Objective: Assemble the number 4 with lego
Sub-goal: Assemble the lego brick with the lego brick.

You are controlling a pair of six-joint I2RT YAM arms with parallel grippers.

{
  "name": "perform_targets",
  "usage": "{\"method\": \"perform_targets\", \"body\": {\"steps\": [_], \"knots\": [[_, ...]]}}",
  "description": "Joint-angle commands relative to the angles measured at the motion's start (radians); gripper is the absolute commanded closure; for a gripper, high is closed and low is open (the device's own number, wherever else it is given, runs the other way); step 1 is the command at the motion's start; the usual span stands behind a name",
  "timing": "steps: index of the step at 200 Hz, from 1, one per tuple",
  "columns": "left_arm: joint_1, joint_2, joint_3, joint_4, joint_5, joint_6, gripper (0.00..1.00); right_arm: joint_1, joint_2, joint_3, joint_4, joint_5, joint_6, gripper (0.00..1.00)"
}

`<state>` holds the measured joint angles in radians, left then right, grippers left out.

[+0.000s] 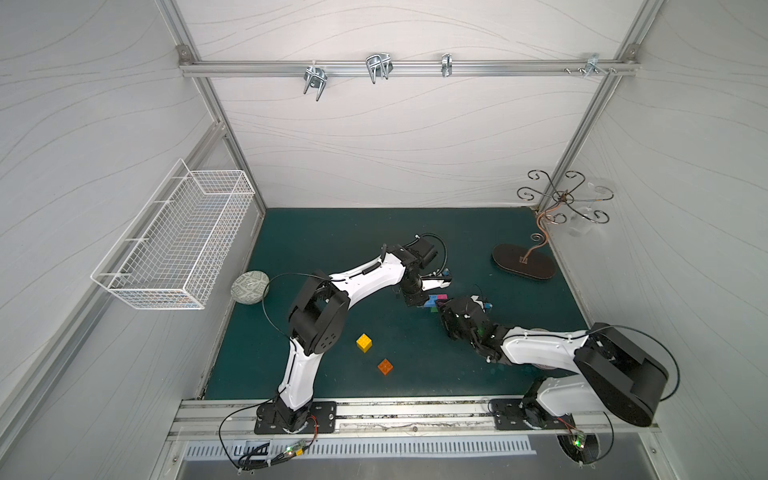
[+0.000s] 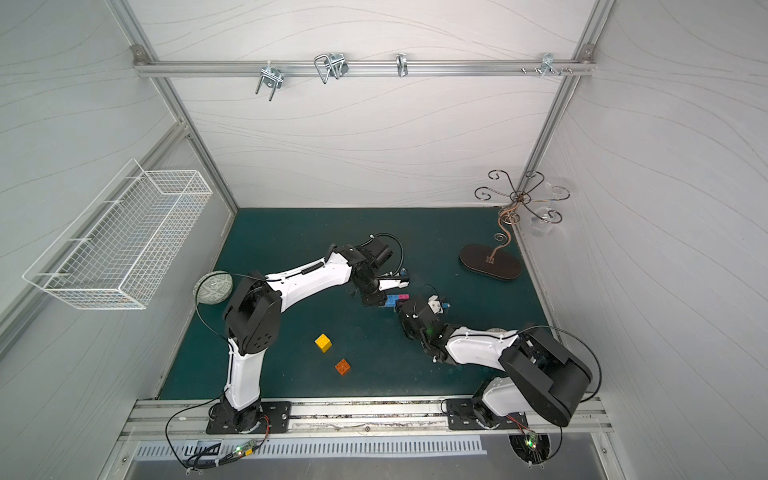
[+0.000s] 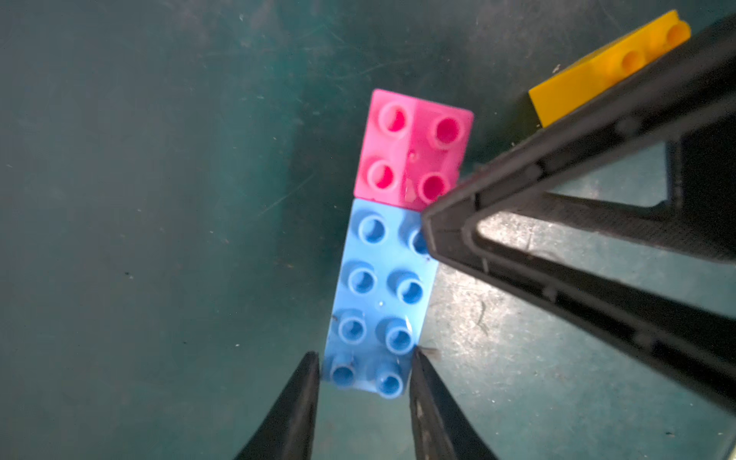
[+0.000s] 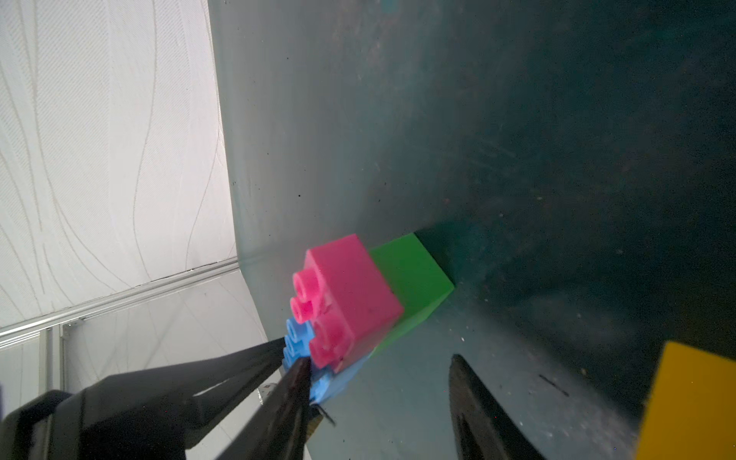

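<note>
My left gripper (image 3: 366, 358) straddles one end of the blue brick (image 3: 382, 294), which lies mid-mat touching the pink cube (image 3: 410, 151) and green cube (image 4: 410, 275); I cannot tell whether I am squeezing it. My right gripper (image 4: 378, 366) is spread and holds nothing, one fingertip against that brick. A yellow cube (image 1: 364, 343) and an orange cube (image 1: 385, 366) lie loose on the mat, outside the wire basket (image 1: 174, 245) and the patterned bowl (image 1: 249, 287).

White wavy walls (image 1: 395, 137) enclose a dark green worktop (image 1: 332, 249). A wire basket (image 1: 174, 241) hangs on one wall, and an aluminium rail (image 1: 498, 68) crosses the back.
</note>
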<state>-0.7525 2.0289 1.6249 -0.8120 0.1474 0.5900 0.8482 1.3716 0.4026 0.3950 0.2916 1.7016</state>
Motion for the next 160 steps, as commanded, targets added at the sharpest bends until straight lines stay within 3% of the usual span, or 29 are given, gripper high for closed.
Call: {"method": "perform_targets", "body": {"steps": [1, 160], "knots": [[0.007, -0.039, 0.007, 0.036, -0.005, 0.008, 0.57, -0.004, 0.034, -0.044, -0.161, -0.008, -0.013, 0.44], [0.011, -0.133, -0.041, 0.049, -0.016, -0.023, 0.42, -0.01, 0.027, -0.034, -0.162, -0.006, -0.039, 0.41]]}}
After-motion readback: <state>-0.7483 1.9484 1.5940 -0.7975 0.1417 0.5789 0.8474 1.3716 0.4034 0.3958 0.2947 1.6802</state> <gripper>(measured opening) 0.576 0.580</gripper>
